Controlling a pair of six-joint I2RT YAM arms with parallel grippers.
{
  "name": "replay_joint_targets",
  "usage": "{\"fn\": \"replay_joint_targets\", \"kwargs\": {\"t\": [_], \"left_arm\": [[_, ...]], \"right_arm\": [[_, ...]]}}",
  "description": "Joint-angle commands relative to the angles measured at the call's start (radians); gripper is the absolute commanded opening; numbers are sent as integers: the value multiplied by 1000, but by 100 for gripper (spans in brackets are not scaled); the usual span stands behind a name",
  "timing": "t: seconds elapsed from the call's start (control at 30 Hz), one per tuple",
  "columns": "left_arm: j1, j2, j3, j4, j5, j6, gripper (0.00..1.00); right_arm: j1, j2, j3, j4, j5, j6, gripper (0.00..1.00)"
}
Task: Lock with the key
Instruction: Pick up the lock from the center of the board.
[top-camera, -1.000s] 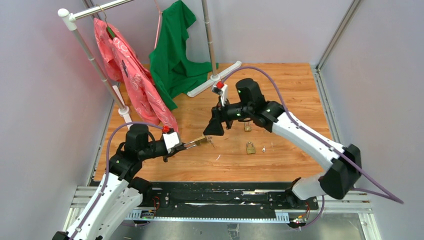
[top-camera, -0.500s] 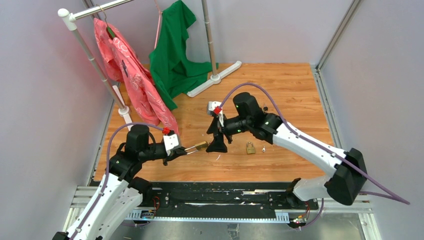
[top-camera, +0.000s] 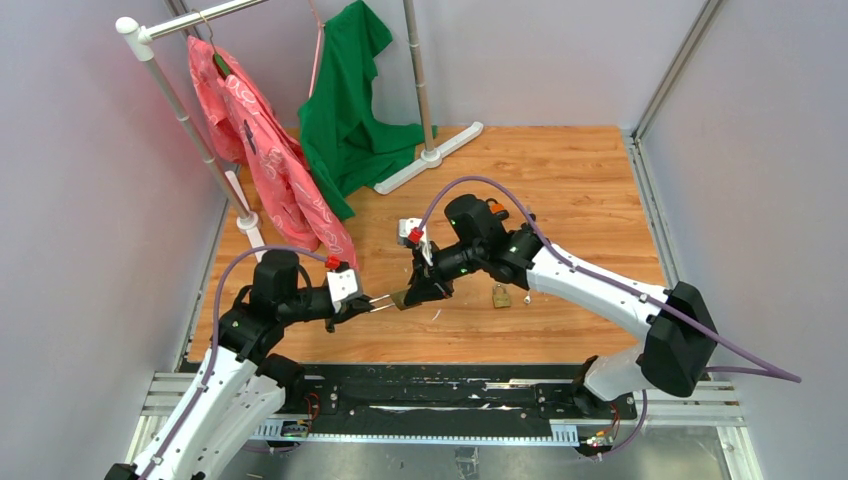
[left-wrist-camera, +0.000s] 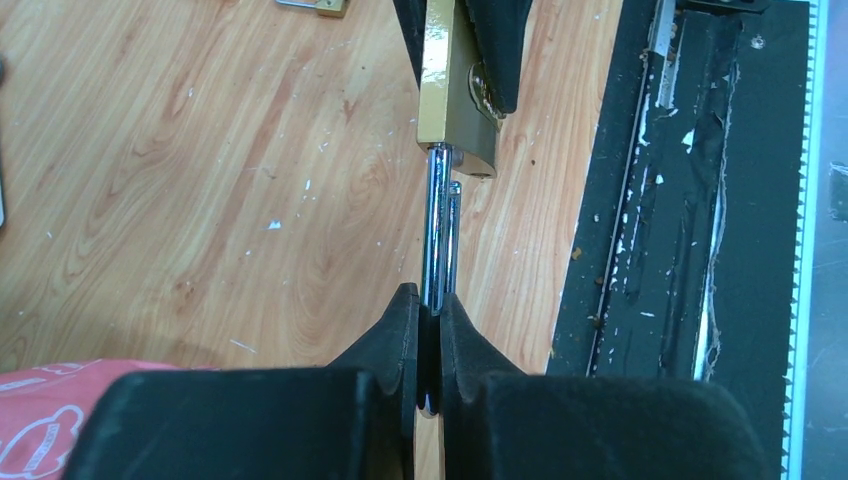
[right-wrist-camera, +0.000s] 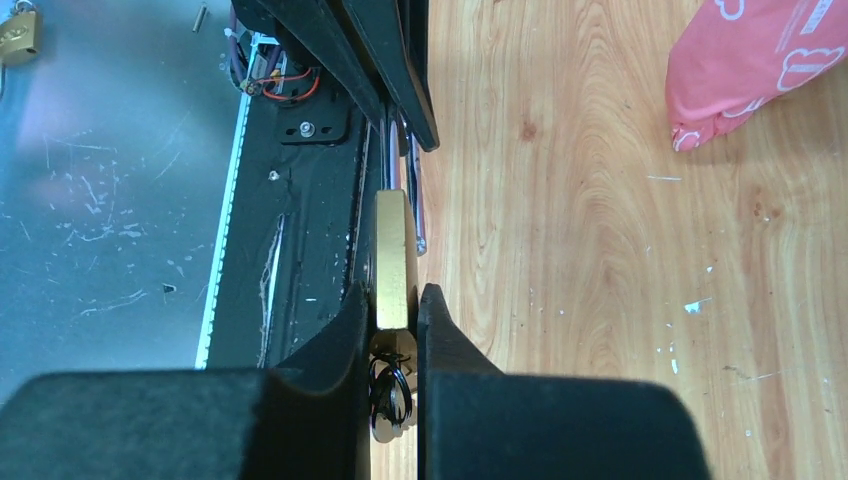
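Brass padlock (top-camera: 404, 297) is held in the air between both arms, just above the wooden counter (top-camera: 560, 180). Its steel shackle (left-wrist-camera: 436, 225) is clamped in the closed left pincer (left-wrist-camera: 428, 330), while its body is gripped by the closed right pincer (right-wrist-camera: 392, 318), where a key ring (right-wrist-camera: 390, 385) is seen. A second padlock (top-camera: 500, 296) is left lying on the counter nearby.

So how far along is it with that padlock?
Done: the padlock is off the table, held between both hands. The left hand pinches the steel shackle; the right hand grips the brass body, where a key ring hangs between its fingers. In hand: steadying the lock. Left: the shackle looks not fully seated, so it needs closing and the key turning. A second padlock lies untouched.
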Motion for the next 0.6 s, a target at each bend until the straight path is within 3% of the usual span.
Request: {"fn": "replay_joint_targets", "kwargs": {"t": [0.0, 0.07, 0.1, 0.13, 0.17, 0.27, 0.37, 0.57], "left_arm": [[2, -9, 37, 65, 42, -5, 0], [3, -9, 48, 66, 53, -17, 4], [5, -11, 49, 75, 62, -36, 29], [7, -12, 53, 96, 72, -77, 61], [11, -11, 61, 129, 75, -126, 70], [21, -11, 106, 176, 51, -252, 75], [25, -10, 187, 213, 53, -350, 76], [23, 34, 367, 304, 193, -513, 76]], "right_arm": [[11, -4, 31, -39, 24, -31, 0], [10, -16, 40, -54, 29, -30, 0], [6, -26, 45, -53, 31, -21, 0], [-3, -41, 52, -53, 22, -6, 0], [-24, -58, 54, -49, 2, 7, 0], [-95, -127, 23, 47, -131, 103, 0], [-192, -234, -71, 347, -256, 284, 0], [-230, -400, -190, 788, -209, 551, 0]]}}
